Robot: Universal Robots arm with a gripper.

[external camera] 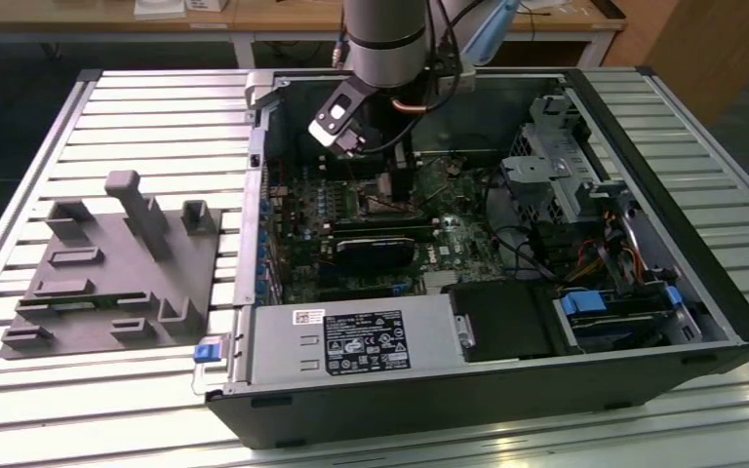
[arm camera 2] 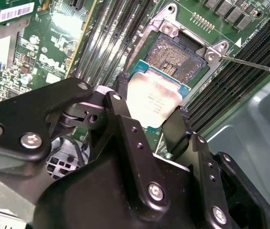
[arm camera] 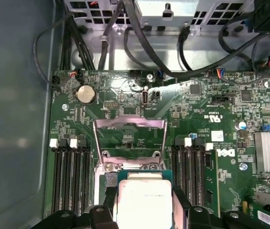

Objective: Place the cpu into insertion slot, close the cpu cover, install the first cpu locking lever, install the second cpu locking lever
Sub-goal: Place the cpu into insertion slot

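Gripping the cpu [arm camera 2: 156,98] by two opposite edges, the gripper [arm camera 2: 148,110] is clenched on the chip. One black finger [arm camera 2: 120,114] presses each side, and the pale metal top faces up. The cpu hangs tilted over the near edge of the insertion slot [arm camera 2: 181,59]; whether it touches the rim cannot be told. The slot's dark contact field lies bare inside its silvery rim. A thin metal lever [arm camera 2: 256,66] juts from one corner of the slot across the black memory slots [arm camera 2: 230,90].

In the first wrist view the cpu cover [arm camera: 129,124] stands raised open at the slot's far side, with green motherboard [arm camera: 125,102] showing through its centre window. Beyond it a coin cell battery [arm camera: 86,94] sits near the motherboard's far edge, with black cables [arm camera: 182,52] looping past that edge.

In the exterior view the arm [external camera: 388,39] reaches down into the open computer case [external camera: 479,400], which lies on a slatted table [external camera: 153,107]. A grey fixture block [external camera: 114,263] rests beside the case, toward the exterior view's left.
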